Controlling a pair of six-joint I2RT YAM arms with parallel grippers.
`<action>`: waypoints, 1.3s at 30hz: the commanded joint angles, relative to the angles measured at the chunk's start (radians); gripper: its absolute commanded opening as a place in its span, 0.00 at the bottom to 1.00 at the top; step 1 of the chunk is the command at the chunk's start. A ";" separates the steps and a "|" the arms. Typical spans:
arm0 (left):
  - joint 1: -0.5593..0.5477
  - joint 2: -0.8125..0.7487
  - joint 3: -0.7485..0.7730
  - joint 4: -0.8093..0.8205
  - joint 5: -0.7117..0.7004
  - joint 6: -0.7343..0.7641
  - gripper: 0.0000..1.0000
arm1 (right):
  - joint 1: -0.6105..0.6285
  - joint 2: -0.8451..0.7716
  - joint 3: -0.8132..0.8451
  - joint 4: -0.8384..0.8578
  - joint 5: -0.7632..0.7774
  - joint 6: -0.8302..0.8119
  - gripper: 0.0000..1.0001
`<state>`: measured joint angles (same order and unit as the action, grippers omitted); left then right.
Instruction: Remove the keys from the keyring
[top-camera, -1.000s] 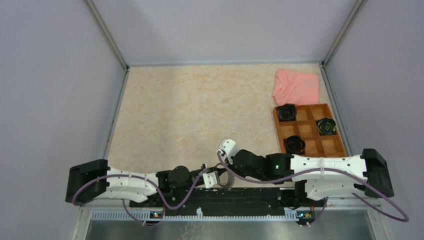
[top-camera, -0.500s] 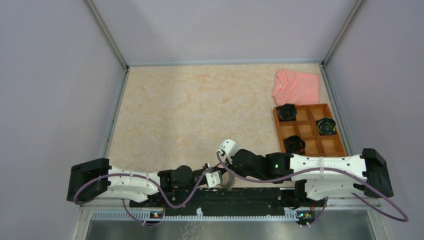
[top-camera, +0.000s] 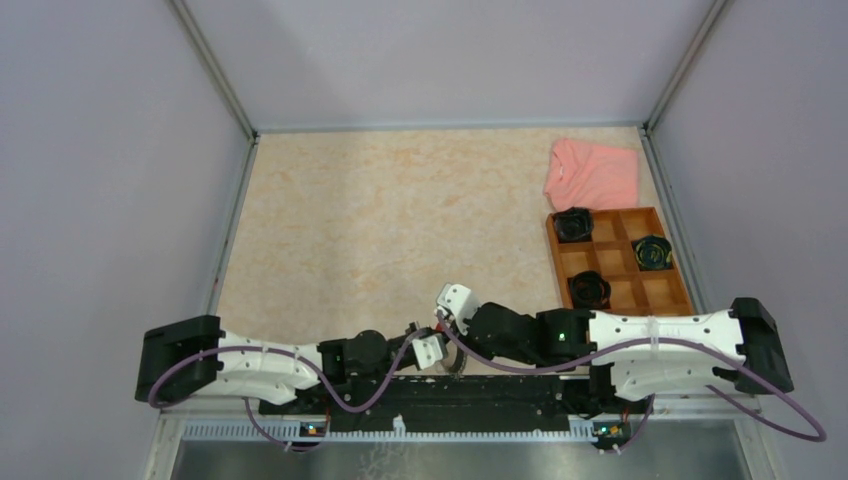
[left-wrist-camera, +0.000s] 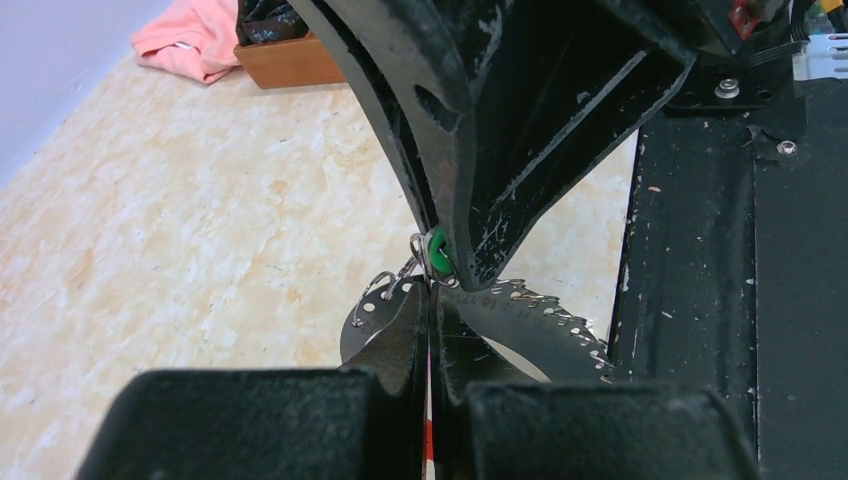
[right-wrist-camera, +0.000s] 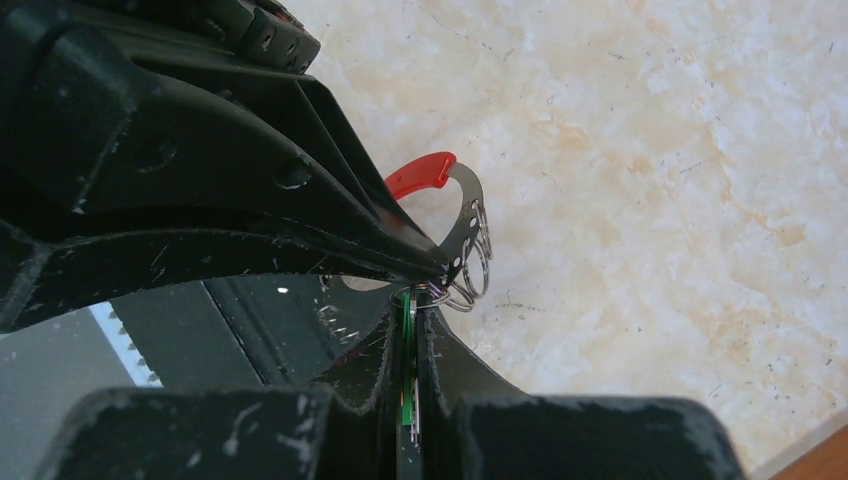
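The keyring (left-wrist-camera: 540, 320) is a flat grey perforated hoop; its red sleeve (right-wrist-camera: 420, 172) shows in the right wrist view. My left gripper (left-wrist-camera: 432, 295) is shut on the hoop's edge, with red showing between its jaws. My right gripper (right-wrist-camera: 412, 300) is shut on the green-headed key (right-wrist-camera: 405, 380), which also shows in the left wrist view (left-wrist-camera: 437, 252). Small split rings (right-wrist-camera: 470, 285) hang from the hoop's holes right at the fingertips. The two grippers meet tip to tip at the table's near edge (top-camera: 440, 335). Other keys are hidden.
A wooden compartment tray (top-camera: 617, 260) at the right holds black coiled bundles (top-camera: 573, 224). A pink cloth (top-camera: 592, 172) lies behind it. The black base rail (top-camera: 450, 395) runs right under the grippers at the near edge.
My left arm has barely moved, and its gripper is still against the right gripper. The right gripper has also barely moved. The hoop is now mostly hidden from above.
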<state>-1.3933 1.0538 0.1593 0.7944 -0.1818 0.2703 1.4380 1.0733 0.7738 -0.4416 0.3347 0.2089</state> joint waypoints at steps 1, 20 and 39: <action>0.000 -0.008 0.026 0.024 -0.024 -0.018 0.00 | 0.018 -0.027 0.017 0.080 -0.029 -0.015 0.00; 0.000 0.032 0.044 0.028 0.072 0.045 0.00 | -0.019 0.001 0.065 -0.019 0.083 0.058 0.00; -0.003 0.016 0.025 0.054 0.097 0.056 0.00 | -0.088 0.004 0.059 -0.053 0.053 0.099 0.00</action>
<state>-1.3891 1.0824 0.1711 0.7925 -0.1307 0.3172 1.3758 1.0775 0.7868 -0.5102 0.3706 0.2901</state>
